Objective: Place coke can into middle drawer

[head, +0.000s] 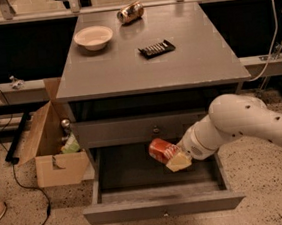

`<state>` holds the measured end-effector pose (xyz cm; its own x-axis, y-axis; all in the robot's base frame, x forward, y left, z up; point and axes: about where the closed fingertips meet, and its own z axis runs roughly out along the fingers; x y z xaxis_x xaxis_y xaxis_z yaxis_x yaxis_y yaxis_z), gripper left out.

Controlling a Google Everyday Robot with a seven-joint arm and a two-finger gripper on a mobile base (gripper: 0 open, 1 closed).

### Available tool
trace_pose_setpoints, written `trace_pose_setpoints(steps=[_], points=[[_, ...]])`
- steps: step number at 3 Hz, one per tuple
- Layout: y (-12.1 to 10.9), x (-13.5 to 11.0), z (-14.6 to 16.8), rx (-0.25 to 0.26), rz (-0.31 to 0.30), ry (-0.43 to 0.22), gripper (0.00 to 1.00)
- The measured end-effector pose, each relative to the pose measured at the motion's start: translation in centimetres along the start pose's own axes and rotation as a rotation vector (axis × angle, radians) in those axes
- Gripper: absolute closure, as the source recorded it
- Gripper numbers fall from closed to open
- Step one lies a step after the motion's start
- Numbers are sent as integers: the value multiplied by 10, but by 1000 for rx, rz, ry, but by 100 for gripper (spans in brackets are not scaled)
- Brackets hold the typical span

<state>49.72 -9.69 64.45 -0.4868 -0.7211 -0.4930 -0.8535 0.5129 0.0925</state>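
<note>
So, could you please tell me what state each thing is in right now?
middle drawer: pulled open.
coke can: tilted on its side, held above the middle drawer, not yet set down.
gripper: shut on the coke can, over the middle drawer.
upper drawer: closed.
bowl: upright on the cabinet top, looks empty.
brown can: lying on its side.
cardboard box: open, on the floor.

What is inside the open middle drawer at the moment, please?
The middle drawer shows bare dark floor. The coke can hangs within its opening, held by the claw; whether it touches the floor I cannot tell. The floor beneath can and arm is covered.
</note>
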Motion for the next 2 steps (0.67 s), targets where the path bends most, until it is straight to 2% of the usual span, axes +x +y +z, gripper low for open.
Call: trace_pose_setpoints(steps=[1,2], points=[[-5,18,53,-27,-37,40,100],[-14,26,93,-57,-42,22,100]])
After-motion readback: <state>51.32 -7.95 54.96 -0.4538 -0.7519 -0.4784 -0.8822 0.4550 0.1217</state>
